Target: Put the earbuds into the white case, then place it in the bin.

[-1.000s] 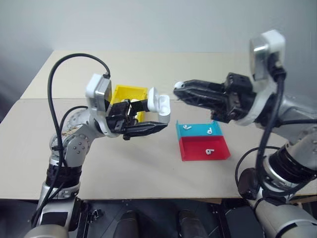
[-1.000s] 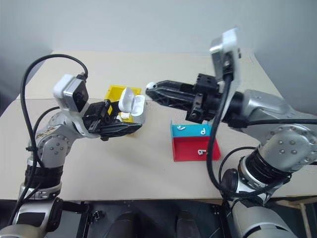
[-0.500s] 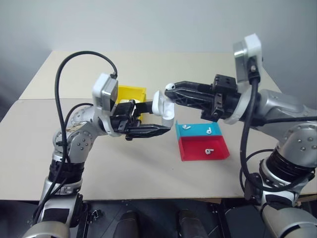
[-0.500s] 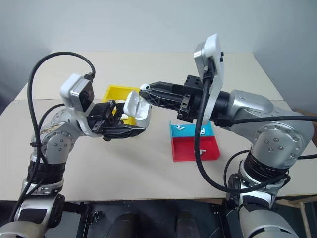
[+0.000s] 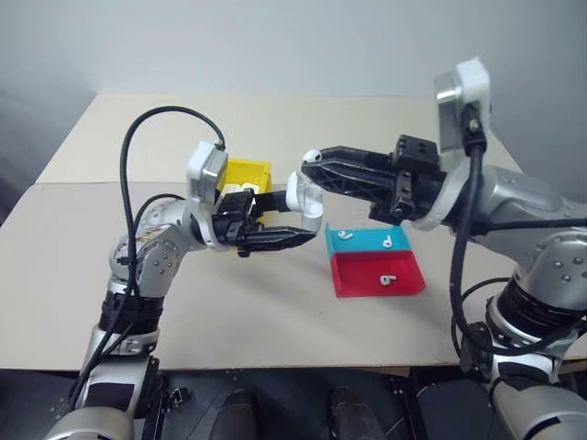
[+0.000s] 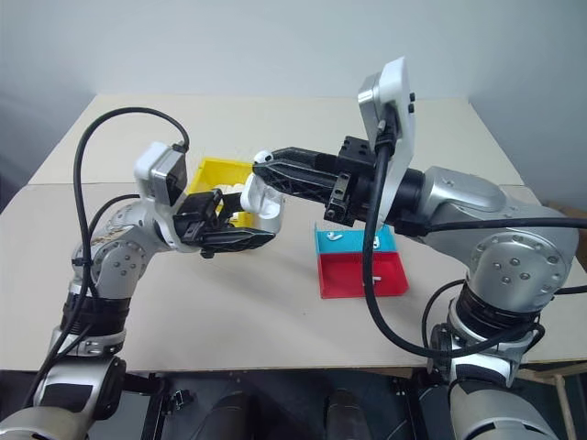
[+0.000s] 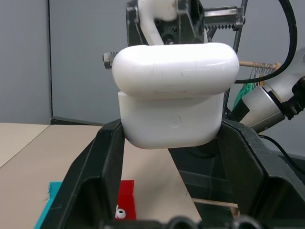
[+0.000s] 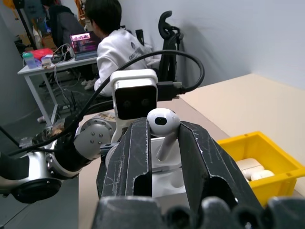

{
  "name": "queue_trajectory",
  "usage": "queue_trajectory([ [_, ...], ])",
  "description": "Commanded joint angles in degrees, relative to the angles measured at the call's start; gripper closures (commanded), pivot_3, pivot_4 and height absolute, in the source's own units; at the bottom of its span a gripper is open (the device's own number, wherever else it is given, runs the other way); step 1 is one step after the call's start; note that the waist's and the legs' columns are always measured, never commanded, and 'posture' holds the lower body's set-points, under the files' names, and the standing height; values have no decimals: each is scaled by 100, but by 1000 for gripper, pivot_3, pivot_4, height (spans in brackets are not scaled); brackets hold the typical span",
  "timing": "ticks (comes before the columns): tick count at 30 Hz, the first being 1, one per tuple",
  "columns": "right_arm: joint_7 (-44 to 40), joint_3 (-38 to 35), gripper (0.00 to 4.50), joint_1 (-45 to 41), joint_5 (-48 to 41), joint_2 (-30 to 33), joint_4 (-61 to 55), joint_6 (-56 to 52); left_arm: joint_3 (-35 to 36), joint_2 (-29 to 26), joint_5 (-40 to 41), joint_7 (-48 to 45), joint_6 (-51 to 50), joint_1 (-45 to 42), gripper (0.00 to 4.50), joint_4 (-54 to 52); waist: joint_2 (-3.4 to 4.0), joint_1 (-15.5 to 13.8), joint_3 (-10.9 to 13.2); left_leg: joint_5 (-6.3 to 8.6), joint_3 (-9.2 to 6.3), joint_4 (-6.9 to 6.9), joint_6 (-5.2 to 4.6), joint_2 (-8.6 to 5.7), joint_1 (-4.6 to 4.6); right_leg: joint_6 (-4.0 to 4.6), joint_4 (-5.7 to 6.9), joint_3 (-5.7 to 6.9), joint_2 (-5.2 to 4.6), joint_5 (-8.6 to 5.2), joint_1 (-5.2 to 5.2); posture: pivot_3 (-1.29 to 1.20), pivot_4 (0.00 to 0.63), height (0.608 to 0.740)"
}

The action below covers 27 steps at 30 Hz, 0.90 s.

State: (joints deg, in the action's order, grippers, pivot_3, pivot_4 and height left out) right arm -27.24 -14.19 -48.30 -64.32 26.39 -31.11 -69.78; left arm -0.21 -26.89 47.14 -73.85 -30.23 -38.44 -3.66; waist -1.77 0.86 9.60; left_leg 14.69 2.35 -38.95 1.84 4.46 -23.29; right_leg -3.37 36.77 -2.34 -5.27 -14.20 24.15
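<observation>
— Where is the white case (image 7: pixel 174 98)?

— The left gripper (image 5: pixel 293 220) clamps it, above the table (image 5: pixel 275 302) and in front of the bin (image 5: pixel 246 171).

— And the right gripper (image 8: pixel 164 138)?

— Closed on one earbud (image 8: pixel 163 125), just at the case (other earbuds (image 5: pixel 369 243) lie in the tray (image 5: pixel 376 272)).

Open white case (image 7: pixel 174 95) in front of yellow bin (image 5: pixel 246 173)

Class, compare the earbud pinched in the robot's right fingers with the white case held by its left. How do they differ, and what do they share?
Size: the earbud is far smaller than the white case.
Shape: the earbud has a rounded head and a short stem; the case is a rounded block with a hinged lid.
Grip: the right gripper pinches the earbud's stem; the left gripper clamps the case's lower body.
Both are glossy white and held above the table.
</observation>
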Motion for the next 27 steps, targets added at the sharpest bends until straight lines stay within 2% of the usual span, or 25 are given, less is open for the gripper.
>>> queue_trajectory([
  [1,104,21,3854,1,-141,110,-102,274,75,22,-21,-69,105,-188,1797,-73,0,0,0,0,0,0,0,0,0,0,0,0,0,0,0,0,150,740],
  [20,176,479,3854,99,-176,519,-132,531,163,46,-64,-221,294,-143,1797,-149,0,-2,0,0,0,0,0,0,0,0,-3,0,0,0,0,0,150,740],
  [24,-741,574,3854,578,450,959,280,1125,174,86,-70,-245,318,-180,1797,-105,0,-22,0,0,0,0,-1,0,-1,0,-11,0,0,0,-1,0,150,740],
  [27,-1068,688,3854,721,637,1130,298,1415,182,141,-103,-247,332,-195,1797,-91,-1,-15,0,0,0,-2,0,-1,-2,0,-13,0,0,0,-1,0,150,740],
])
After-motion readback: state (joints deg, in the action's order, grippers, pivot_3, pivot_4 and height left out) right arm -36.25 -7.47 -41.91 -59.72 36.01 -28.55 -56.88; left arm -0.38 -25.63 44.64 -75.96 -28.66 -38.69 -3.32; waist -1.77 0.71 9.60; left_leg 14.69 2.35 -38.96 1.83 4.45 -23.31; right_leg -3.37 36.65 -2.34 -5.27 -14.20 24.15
